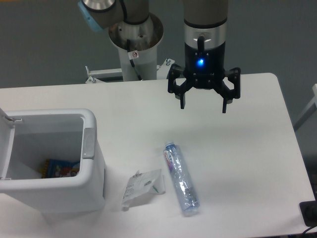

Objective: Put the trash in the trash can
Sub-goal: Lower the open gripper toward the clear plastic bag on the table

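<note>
A clear plastic bottle (181, 179) with a blue-white label lies on the white table (247, 148), front centre. A flat crumpled clear-and-white wrapper (141, 187) lies just left of it. The white trash can (52, 163) stands at the front left with its lid (6, 144) swung open to the left and a grey latch tab (88, 143) on its right side. My gripper (203, 106) hangs open and empty above the table's far middle, well behind the bottle, with a blue light lit on its body.
A colourful item (60, 168) lies at the bottom of the trash can. The arm's base column (136, 42) stands behind the table's far edge. A dark object (309, 213) sits at the front right corner.
</note>
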### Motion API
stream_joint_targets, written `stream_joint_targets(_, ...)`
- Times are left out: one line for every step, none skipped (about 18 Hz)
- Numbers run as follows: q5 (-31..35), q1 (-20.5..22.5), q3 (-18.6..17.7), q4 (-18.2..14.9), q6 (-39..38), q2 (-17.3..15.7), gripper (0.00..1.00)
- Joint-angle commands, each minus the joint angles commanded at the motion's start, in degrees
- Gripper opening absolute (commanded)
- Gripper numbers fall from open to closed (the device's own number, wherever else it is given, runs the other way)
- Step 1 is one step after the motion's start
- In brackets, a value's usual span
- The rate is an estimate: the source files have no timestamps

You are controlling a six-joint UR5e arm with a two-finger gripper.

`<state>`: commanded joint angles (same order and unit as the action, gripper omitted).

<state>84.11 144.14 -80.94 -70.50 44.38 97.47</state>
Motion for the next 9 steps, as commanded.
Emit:
stream_joint_targets(0.17,0.0,-0.09,0.36,-0.09,0.0,1.0)
stream_joint_targets(0.26,-0.09,-0.09,0.45,0.0,0.0,1.0)
stream_joint_targets(0.18,-0.09,-0.01,0.36,-0.09,0.0,1.0)
stream_joint_targets(0.18,-0.17,-0.27,0.53,0.0,0.0,1.0)
stream_joint_targets(0.18,-0.26,-0.36,0.62,0.0,0.0,1.0)
stream_joint_targets(0.26,-0.35,-0.44,1.23,-0.09,0.17,1.0)
stream_joint_targets(0.18,-0.44,-0.53,2.19,-0.52,0.61,1.0)
stream_joint_targets(0.18,-0.53,-0.71,3.42,-1.05,0.96,1.0)
stream_joint_targets(0.09,-0.53,-1.14,4.57,-1.84,1.23,1.0)
